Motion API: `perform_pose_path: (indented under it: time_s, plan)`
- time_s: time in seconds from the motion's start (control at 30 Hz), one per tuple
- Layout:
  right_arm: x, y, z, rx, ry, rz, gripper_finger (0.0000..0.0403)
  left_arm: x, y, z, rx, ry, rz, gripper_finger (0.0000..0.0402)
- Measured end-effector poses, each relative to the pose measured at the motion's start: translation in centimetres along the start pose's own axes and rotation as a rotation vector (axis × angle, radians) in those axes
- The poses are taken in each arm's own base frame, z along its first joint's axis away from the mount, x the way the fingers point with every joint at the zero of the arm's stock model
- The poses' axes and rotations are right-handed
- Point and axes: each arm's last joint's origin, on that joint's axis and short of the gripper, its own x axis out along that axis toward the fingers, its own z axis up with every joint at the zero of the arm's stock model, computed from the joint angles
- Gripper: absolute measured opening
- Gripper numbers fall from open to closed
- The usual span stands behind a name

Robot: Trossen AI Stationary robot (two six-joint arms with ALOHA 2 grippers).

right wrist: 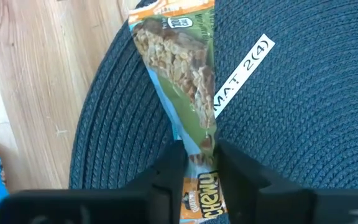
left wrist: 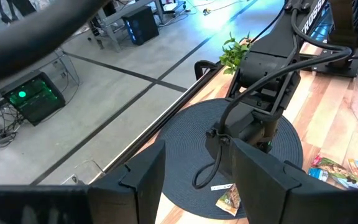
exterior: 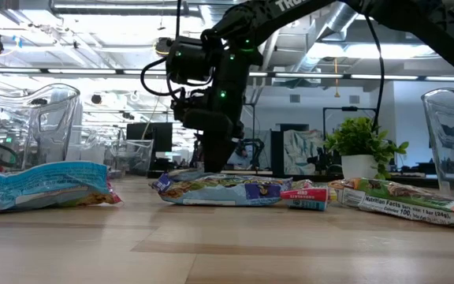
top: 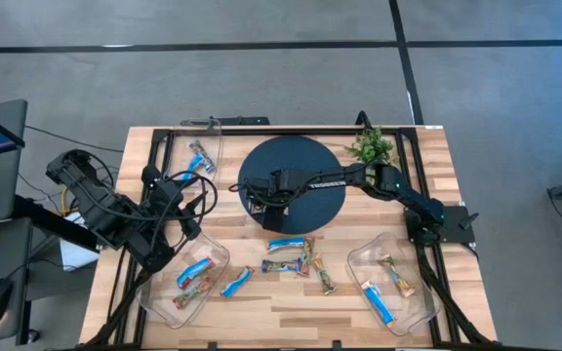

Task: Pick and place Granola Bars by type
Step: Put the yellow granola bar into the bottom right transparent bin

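Note:
On the dark round mat (top: 310,185) lies a green-and-tan wrapped granola bar (right wrist: 179,68), also visible in the left wrist view (left wrist: 230,198). My right gripper (right wrist: 197,158) reaches over the mat (top: 259,202), points steeply down and is shut on this bar. My left gripper (left wrist: 194,180) waits open and holds nothing, raised over the table's left side (top: 174,195). Several more bars (top: 291,255), blue, green and red, lie loose on the wood near the mat's front edge. My right gripper pinches the granola bar's two long sides (right wrist: 199,142) between its two fingers, close to the end printed "chewy". The fingers come from above, pointing steeply down, and lie across the bar. The wrapper narrows between them. The rest of the bar tilts up off the mat.
Clear trays stand at the far left (top: 179,136), near left (top: 154,292) and near right (top: 422,312), each holding bars. A small potted plant (top: 374,146) stands at the far right beside the right arm. A white label (right wrist: 241,65) lies on the mat.

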Motion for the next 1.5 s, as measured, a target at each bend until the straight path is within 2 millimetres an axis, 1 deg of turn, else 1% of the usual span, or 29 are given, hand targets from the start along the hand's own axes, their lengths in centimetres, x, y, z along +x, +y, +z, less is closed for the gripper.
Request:
perform_pose_path:
  time_s: [0.1, 0.23, 0.37, 0.47, 0.67, 0.8, 1.0, 1.17, 1.27, 1.5]
  plan:
    - [-0.1, 0.0, 0.0, 0.003, -0.001, 0.0, 0.0055, 0.0, 0.0, 0.0, 0.003, 0.0, 0.0, 0.0174]
    - [-0.3, 0.0, 0.0, 0.025, -0.003, 0.018, 0.0044, 0.0, 0.0, 0.0, 0.008, 0.0, 0.0, 0.0174]
    - [-1.2, 0.1, 0.1, 0.028, -0.022, 0.051, 0.0039, 0.0, 0.0, 0.0, 0.009, 0.0, 0.0, 0.0174]
    - [-2.3, 0.0, 0.2, 0.036, -0.048, 0.056, 0.0035, 0.0, 0.0, 0.0, 0.016, 0.0, 0.0, 0.0174]
    - [-6.4, -0.2, 0.4, 0.047, -0.151, 0.062, 0.0032, 0.0, 0.0, 0.0, 0.033, -0.001, 0.0, 0.0174]
    - [-10.0, -0.8, 0.5, 0.059, -0.258, 0.064, 0.0032, 0.0, 0.0, 0.0, 0.037, -0.008, 0.004, 0.0174]
    - [-15.3, -3.0, -0.4, 0.12, -0.373, 0.047, 0.0027, 0.0, 0.0, 0.1, 0.044, -0.028, 0.014, 0.0174]
    - [-19.4, -5.2, -2.2, 0.183, -0.415, -0.016, 0.0027, 0.0, 0.0, 0.1, 0.044, -0.029, 0.015, 0.0174]
    - [-21.6, -6.3, -4.0, 0.214, -0.389, -0.073, 0.0026, 0.0, 0.0, 0.1, 0.044, -0.029, 0.015, 0.0174]
    - [-26.4, -8.4, -9.6, 0.298, -0.24, -0.243, 0.0024, 0.0, 0.0, 0.1, 0.062, -0.04, 0.021, 0.0174]
